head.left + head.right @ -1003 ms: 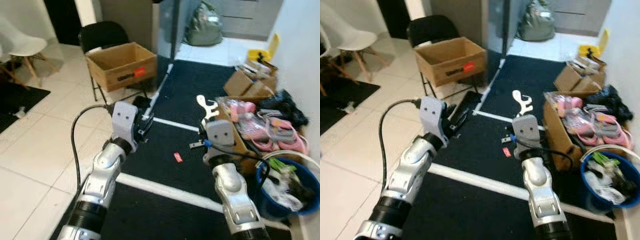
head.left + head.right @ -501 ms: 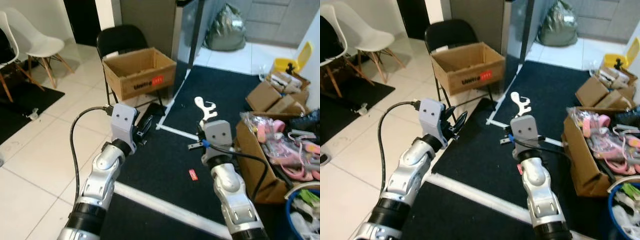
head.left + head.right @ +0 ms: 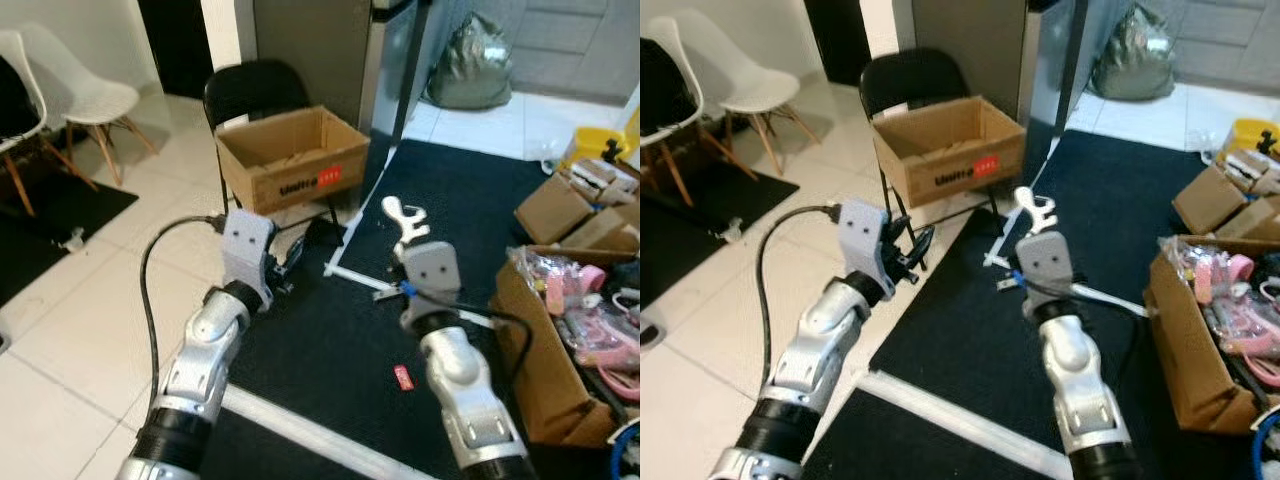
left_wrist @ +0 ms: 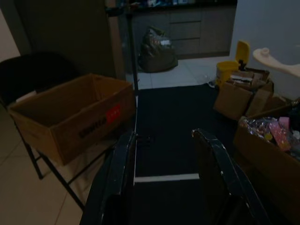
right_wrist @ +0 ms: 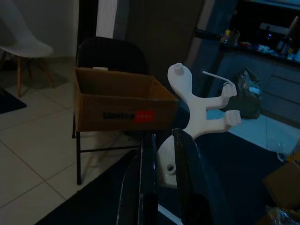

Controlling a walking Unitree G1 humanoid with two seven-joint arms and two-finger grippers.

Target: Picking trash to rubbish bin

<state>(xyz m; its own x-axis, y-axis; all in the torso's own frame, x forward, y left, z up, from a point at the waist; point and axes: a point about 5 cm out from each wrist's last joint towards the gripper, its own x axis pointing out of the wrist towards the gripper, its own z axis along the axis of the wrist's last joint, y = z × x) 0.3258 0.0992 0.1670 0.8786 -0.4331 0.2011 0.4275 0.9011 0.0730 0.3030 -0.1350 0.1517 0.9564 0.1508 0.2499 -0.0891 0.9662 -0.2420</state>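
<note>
My right gripper (image 5: 164, 139) is shut on a white plastic piece (image 3: 404, 217) with forked prongs, held up in front of me over the black mat (image 3: 470, 230). My left gripper (image 4: 164, 137) is open and holds nothing, at about the same height on the left. A small red scrap (image 3: 403, 377) lies on the mat beside my right forearm. An open cardboard box (image 3: 291, 156) rests on a black folding chair (image 3: 252, 90) ahead of both grippers. A sliver of the blue bin (image 3: 628, 448) sits at the bottom right corner.
A cardboard box of pink items (image 3: 562, 330) stands at the right. More boxes (image 3: 560, 205), a yellow object (image 3: 588, 146) and a grey-green bag (image 3: 470, 72) are farther back. White chairs (image 3: 70, 95) stand at the left on tile. White tape lines cross the mat.
The whole view has swung left: the chair and box now sit nearer the centre and the blue bin has slid to the right edge. Both arms have moved along with the view.
</note>
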